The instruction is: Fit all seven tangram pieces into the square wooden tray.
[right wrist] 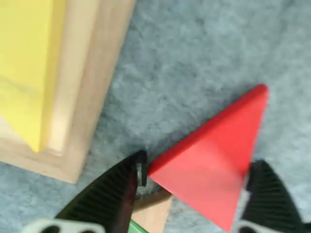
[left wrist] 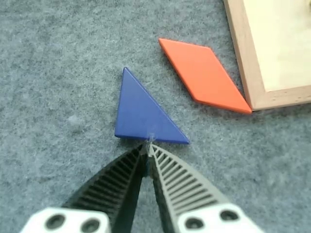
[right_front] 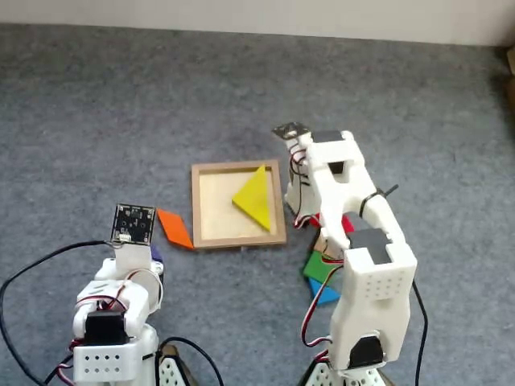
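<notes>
The right gripper (right wrist: 199, 167) is clamped on the red triangle (right wrist: 214, 165), its fingers wide apart and pressed to opposite sides. It sits just outside a corner of the square wooden tray (right wrist: 92, 97), above a tan piece (right wrist: 153, 211). The left gripper (left wrist: 148, 148) has its fingers together, tips touching an edge of the dark blue triangle (left wrist: 143, 116). The orange parallelogram (left wrist: 204, 75) lies near it, one tip against the tray's outer corner. The tray holds the yellow triangle (right_front: 256, 197), its long edge along the right wall. The right arm stretches forward beside the tray, over a green piece (right_front: 320, 265) and a light blue piece (right_front: 326, 293). The left arm is folded low, near the tray's left side.
</notes>
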